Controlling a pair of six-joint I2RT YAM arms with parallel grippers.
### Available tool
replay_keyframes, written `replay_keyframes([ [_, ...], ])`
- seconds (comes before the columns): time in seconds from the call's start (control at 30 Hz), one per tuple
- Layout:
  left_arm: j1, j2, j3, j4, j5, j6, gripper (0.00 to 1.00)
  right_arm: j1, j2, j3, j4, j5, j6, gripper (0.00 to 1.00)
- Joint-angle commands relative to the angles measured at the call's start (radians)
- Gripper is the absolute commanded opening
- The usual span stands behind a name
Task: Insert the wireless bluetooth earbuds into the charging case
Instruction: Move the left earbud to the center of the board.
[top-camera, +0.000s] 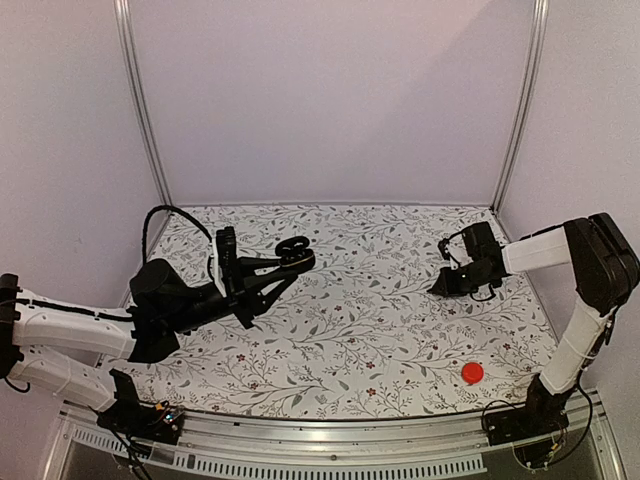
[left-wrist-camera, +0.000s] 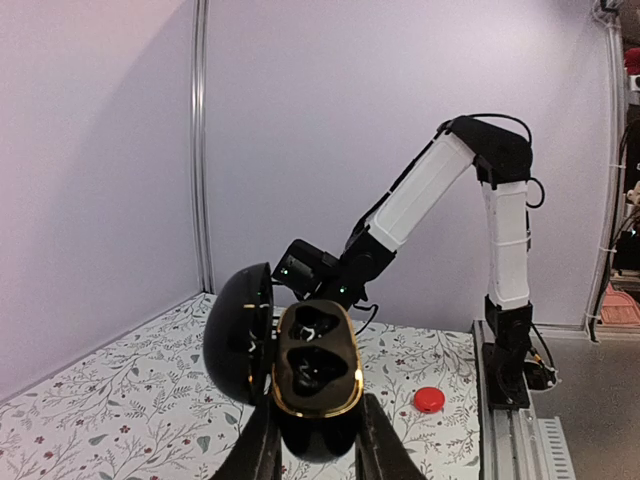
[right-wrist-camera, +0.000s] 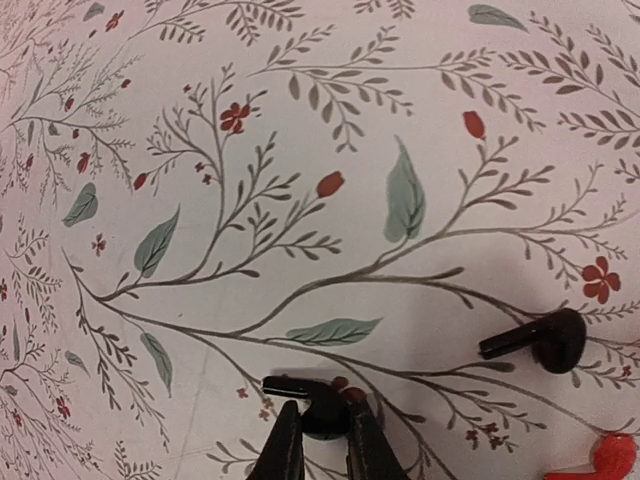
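My left gripper is shut on the glossy black charging case, held above the table with its lid swung open to the left; both gold-rimmed wells look empty. In the top view the case sits at the left gripper's tips. My right gripper is down on the table, its fingers closed around a black earbud. A second black earbud lies on the cloth to its right. In the top view the right gripper is low at the right.
A flat red disc lies near the front right of the floral tablecloth; a red edge shows in the right wrist view. White walls with metal posts enclose the table. The right arm shows in the left wrist view.
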Motion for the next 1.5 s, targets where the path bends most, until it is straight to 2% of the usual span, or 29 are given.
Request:
replay_keyframes([
  [0.0,0.014,-0.019,-0.004,-0.002,-0.002,-0.002,0.17,0.112,-0.019,0.000,-0.001,-0.009,0.004,0.11],
  [0.37,0.015,-0.062,-0.025,-0.056,-0.018,0.000,0.17,0.400,0.104,0.137,-0.018,-0.060,0.036,0.10],
  [0.63,0.014,-0.068,-0.029,-0.078,-0.017,0.004,0.17,0.514,0.119,0.143,0.008,-0.037,0.072,0.11],
  [0.73,0.014,-0.068,-0.031,-0.081,-0.016,0.004,0.17,0.525,0.123,0.142,-0.001,-0.018,0.050,0.13],
  [0.97,0.015,-0.070,-0.032,-0.079,-0.019,0.003,0.17,0.525,0.116,0.098,0.070,-0.114,0.046,0.29],
  [1.47,0.014,-0.068,-0.037,-0.075,-0.025,0.004,0.17,0.473,0.127,0.027,0.159,-0.193,0.051,0.25],
])
